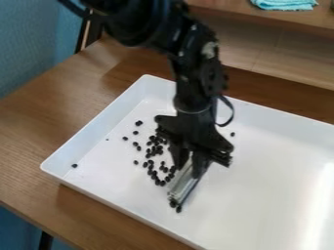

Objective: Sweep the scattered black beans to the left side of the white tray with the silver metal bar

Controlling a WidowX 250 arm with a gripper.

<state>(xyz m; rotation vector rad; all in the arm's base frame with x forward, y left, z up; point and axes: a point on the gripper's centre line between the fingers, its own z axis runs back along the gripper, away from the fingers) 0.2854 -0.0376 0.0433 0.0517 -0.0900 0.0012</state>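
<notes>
The gripper [191, 168] holds a silvery tool [183, 184] — tilted, beside scattered black beans [155, 148] — over the white tray [261, 166].

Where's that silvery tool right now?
In the camera view, the silvery tool is held in the gripper, below centre, right of most small dark pieces in the white tray.
</notes>
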